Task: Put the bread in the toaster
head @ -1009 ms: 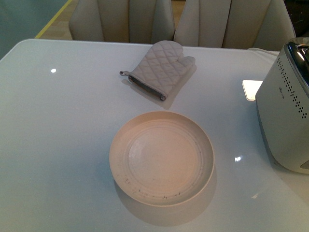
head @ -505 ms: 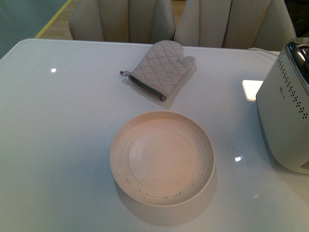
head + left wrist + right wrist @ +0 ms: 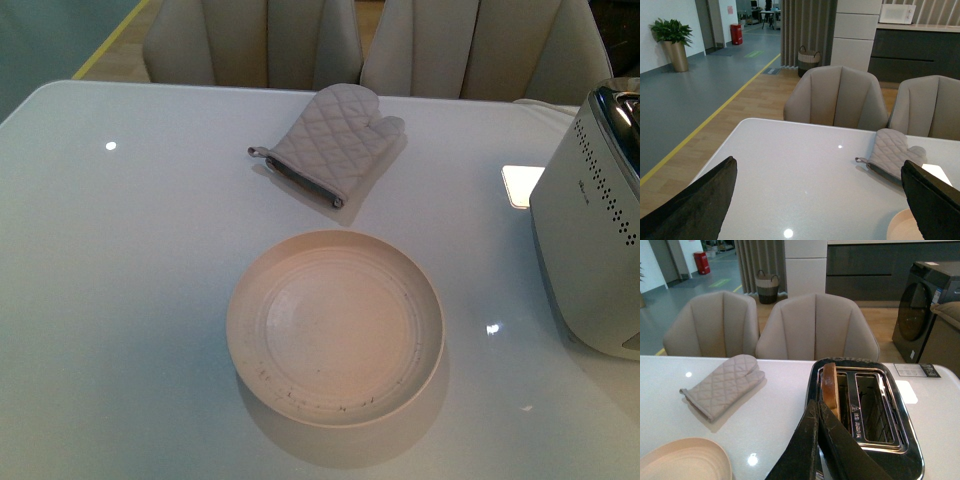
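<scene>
Golden-brown crust marks the bread (image 3: 829, 388), standing on edge in one slot of the toaster (image 3: 875, 412), its long axis running along that slot, away from the right wrist camera. The right pincer (image 3: 821, 440) has its dark fingers pressed together above and well short of the slice. The left pincer (image 3: 815, 200) is spread wide above the white counter (image 3: 130, 300). An empty cream plate (image 3: 335, 325) sits near a quilted oven mitt (image 3: 335, 140).

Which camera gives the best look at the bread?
The right wrist view: the bread stands upright in a slot of the toaster. The front view catches only the toaster's side; the left wrist view shows neither.
</scene>
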You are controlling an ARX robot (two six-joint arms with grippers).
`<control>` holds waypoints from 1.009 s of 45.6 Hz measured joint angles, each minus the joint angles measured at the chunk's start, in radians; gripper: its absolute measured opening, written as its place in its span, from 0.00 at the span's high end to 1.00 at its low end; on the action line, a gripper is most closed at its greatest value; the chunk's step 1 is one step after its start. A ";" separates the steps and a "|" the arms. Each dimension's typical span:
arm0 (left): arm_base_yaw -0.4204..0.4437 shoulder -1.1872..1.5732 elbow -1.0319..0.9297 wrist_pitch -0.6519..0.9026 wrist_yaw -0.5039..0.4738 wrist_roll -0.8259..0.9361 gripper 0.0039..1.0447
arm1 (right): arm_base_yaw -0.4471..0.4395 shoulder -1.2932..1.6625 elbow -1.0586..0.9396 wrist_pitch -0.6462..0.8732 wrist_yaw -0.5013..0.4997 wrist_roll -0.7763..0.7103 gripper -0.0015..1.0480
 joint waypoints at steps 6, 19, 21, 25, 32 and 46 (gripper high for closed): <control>0.000 0.000 0.000 0.000 0.000 0.000 0.06 | 0.000 -0.053 -0.028 -0.010 -0.001 0.000 0.98; 0.000 0.000 0.000 0.000 0.000 0.000 0.06 | 0.000 -0.167 -0.028 -0.114 0.000 0.000 0.98; 0.000 0.000 0.000 0.000 0.000 0.000 0.06 | 0.000 -0.178 -0.028 -0.125 0.000 0.000 0.98; 0.000 0.000 0.000 0.000 0.000 0.000 0.06 | 0.000 -0.204 -0.028 -0.151 0.000 0.000 0.98; 0.000 0.000 0.000 0.000 0.000 0.000 0.06 | 0.000 -0.243 -0.028 -0.190 0.000 0.000 0.98; 0.000 0.000 0.000 0.000 0.000 0.000 0.06 | 0.000 -0.449 -0.028 -0.402 0.002 0.000 0.98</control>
